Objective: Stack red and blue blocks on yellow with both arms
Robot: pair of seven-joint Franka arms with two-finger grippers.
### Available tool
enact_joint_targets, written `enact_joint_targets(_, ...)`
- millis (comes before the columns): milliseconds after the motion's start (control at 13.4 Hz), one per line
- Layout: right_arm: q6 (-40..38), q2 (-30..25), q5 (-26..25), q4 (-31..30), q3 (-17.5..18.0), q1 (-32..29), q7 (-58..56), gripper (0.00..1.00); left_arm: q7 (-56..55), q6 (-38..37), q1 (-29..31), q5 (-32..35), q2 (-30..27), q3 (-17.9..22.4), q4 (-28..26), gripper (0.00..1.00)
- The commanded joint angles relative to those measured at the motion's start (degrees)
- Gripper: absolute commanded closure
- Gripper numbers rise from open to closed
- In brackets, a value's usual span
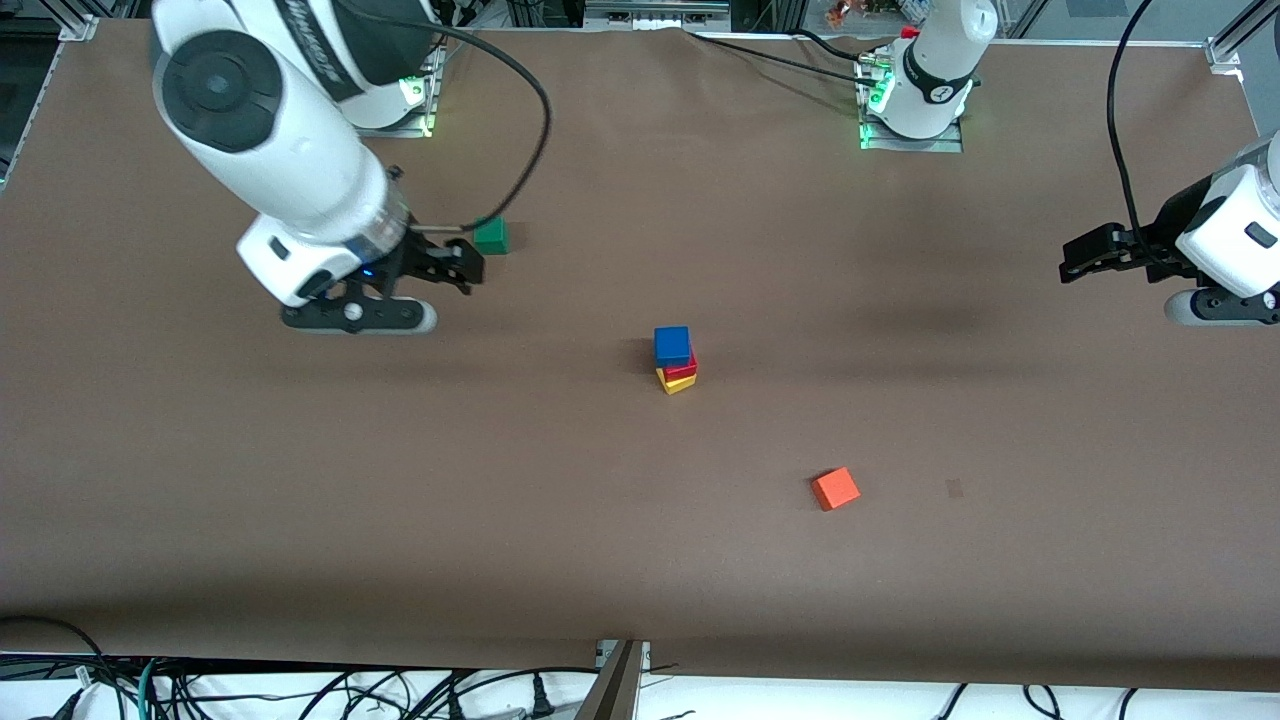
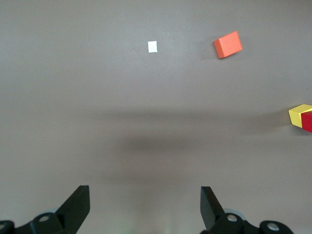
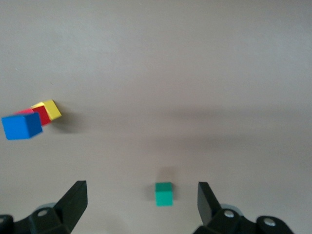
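- Front view: near the middle of the table [image 1: 300,520] stands a three-cube stack. The yellow cube [image 1: 677,382] is at the bottom, the red cube [image 1: 683,368] rests on it, and the blue cube [image 1: 672,345] sits on top, each turned a little from the one below. My right gripper [image 1: 455,262] hangs over the table toward the right arm's end, just beside the green cube [image 1: 491,236], and holds nothing. My left gripper [image 1: 1075,262] hangs over the left arm's end of the table, well apart from the stack, also holding nothing. An orange-red cube [image 1: 835,489] lies alone, nearer the camera than the stack.
- Left wrist view: my left gripper's fingers [image 2: 77,207] stand wide apart over bare table. The orange-red cube [image 2: 227,44], a small white square mark [image 2: 152,47], and the edges of the yellow cube [image 2: 298,114] and red cube [image 2: 307,122] are visible.
- Right wrist view: my right gripper's fingers [image 3: 73,202] stand wide apart, with the green cube [image 3: 164,193] on the table between them. The blue cube [image 3: 21,126], red cube [image 3: 38,115] and yellow cube [image 3: 49,108] appear stacked farther off.
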Motion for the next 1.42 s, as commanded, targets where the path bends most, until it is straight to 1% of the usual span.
enact_joint_targets(0,2.3,-8.6,1.4,-10.9,-3.0,0.4,-3.5,0.0,0.7,-0.5,0.0,-1.4,0.9,0.3,1.8,0.0)
enact_joint_targets(149,2.9,-11.2,1.4,-13.9,-5.4,0.4,-7.3,0.0,0.7,-0.5,0.0,-1.4,0.9,0.4,1.8,0.0)
enact_joint_targets(224,2.9,-11.5,1.4,-13.9,-6.1,-0.3,-10.2,0.0,0.7,-0.5,0.1,-1.4,0.9,0.4,1.8,0.0)
enact_joint_targets(373,2.1,-11.9,1.4,-14.3,-4.5,-3.7,-11.8,0.0,0.8,-0.5,0.1,-1.4,0.9,0.3,1.8,0.0)
enact_joint_targets(447,1.9,-13.1,1.1,-15.5,-3.7,-5.0,-12.2,0.0,0.7,-0.5,0.0,-1.4,0.9,0.3,1.8,0.0)
enact_joint_targets(522,2.2,-15.2,0.8,-18.2,-1.6,-7.5,-12.6,0.0,0.6,-0.5,0.0,-1.4,0.9,0.3,1.9,0.0)
enact_joint_targets(596,2.7,-17.7,0.4,-21.3,2.1,-11.4,-12.6,0.0,0.7,-0.5,0.1,-1.4,0.9,0.4,1.8,0.0)
enact_joint_targets(671,3.0,-19.5,-0.1,-23.1,5.0,-14.1,-12.7,0.0,0.7,-0.5,0.1,-1.4,0.9,0.4,1.8,0.0)
enact_joint_targets(745,3.0,-20.2,-1.1,-23.6,6.1,-14.9,-12.7,0.0,0.7,-0.5,0.1,-1.4,0.9,0.4,1.9,0.0)
enact_joint_targets(969,3.1,-20.1,-1.5,-22.9,5.5,-15.0,-14.1,0.0,0.7,-0.5,0.1,-1.4,0.9,0.4,1.8,0.0)
enact_joint_targets(1192,3.1,-19.0,-4.3,-20.5,5.5,-15.0,-13.9,0.0,0.7,-0.5,0.1,-1.4,0.9,0.3,1.8,0.0)
enact_joint_targets(1341,3.1,-17.8,-4.5,-18.8,5.5,-15.0,-14.2,0.0,0.7,-0.5,0.1,-1.5,0.9,0.3,1.8,0.0)
